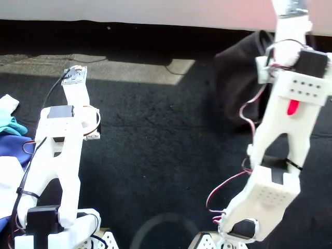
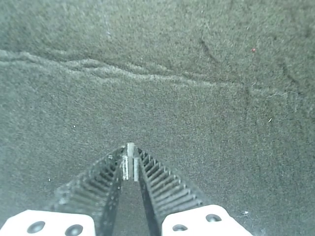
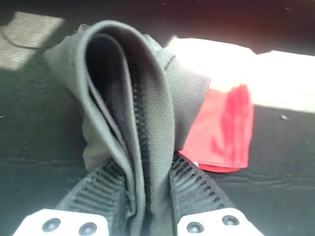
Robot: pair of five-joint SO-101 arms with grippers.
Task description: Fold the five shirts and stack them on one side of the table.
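Light from the far side leaves a bright patch (image 1: 129, 70) on my dark counter (image 1: 155, 155); glare whitens behind the shirt (image 3: 157, 113).

High view: we look down from behind the two arm bases across the dark table (image 1: 155, 150). Left wrist view: we sit close above that same table, facing along the left gripper (image 2: 130, 164). Right wrist view: we sit very near the dark shirt (image 3: 123, 98), which the high view shares.
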